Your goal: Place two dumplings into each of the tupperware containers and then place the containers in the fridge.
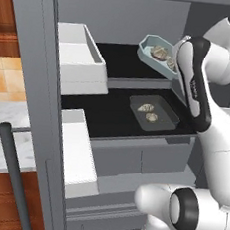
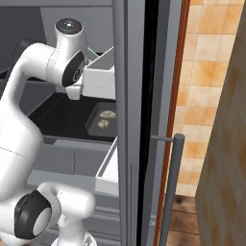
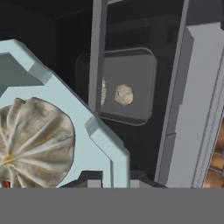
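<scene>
Claw (image 3: 112, 181) pinches the rim of the pale blue-green tub (image 1: 154, 52) with dumplings (image 1: 160, 52), held tilted over the fridge's upper shelf (image 1: 120, 57), grey tub (image 1: 154, 112) on the shelf below at 6 o'clock.

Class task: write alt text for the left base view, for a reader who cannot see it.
Inside the open fridge, the white robot arm holds a pale blue-green container with dumplings tilted above the upper black shelf. On the shelf below lies a see-through grey container with two dumplings. White bins line the left side.
</scene>
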